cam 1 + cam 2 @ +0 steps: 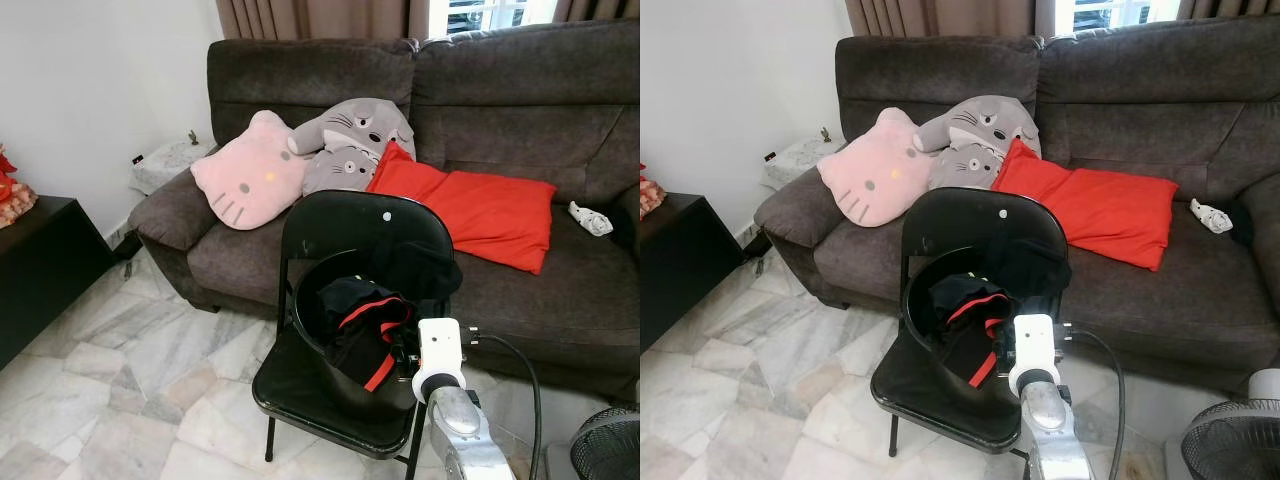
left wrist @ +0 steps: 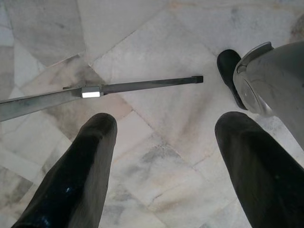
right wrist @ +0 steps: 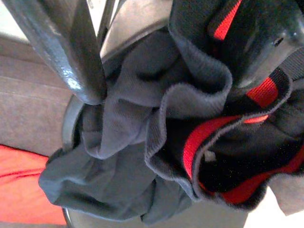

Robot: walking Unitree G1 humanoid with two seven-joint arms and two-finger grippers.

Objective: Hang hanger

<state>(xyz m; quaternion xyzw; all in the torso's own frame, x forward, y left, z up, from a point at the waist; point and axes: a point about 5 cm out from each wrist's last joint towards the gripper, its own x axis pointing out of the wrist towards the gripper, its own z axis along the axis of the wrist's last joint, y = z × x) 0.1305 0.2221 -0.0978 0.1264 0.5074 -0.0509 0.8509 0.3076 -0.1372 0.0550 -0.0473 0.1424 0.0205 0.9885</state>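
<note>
Here, right tool (image 3: pixel 180 61) fingers splayed, pressed into black-red garment (image 1: pixel 365 325) in bucket (image 1: pixel 310 310)

No readable text, label, brand, number or sign appears in any view. The nearest things to markings are wordless: the pink cat-face cushion (image 1: pixel 250 170) and the grey cartoon-creature cushions (image 1: pixel 355 140) on the sofa in the upper middle of the frame carry only stitched faces, and the black folding chair (image 1: pixel 352 240) has a small pale dot on its backrest, too small to read as anything.
</note>
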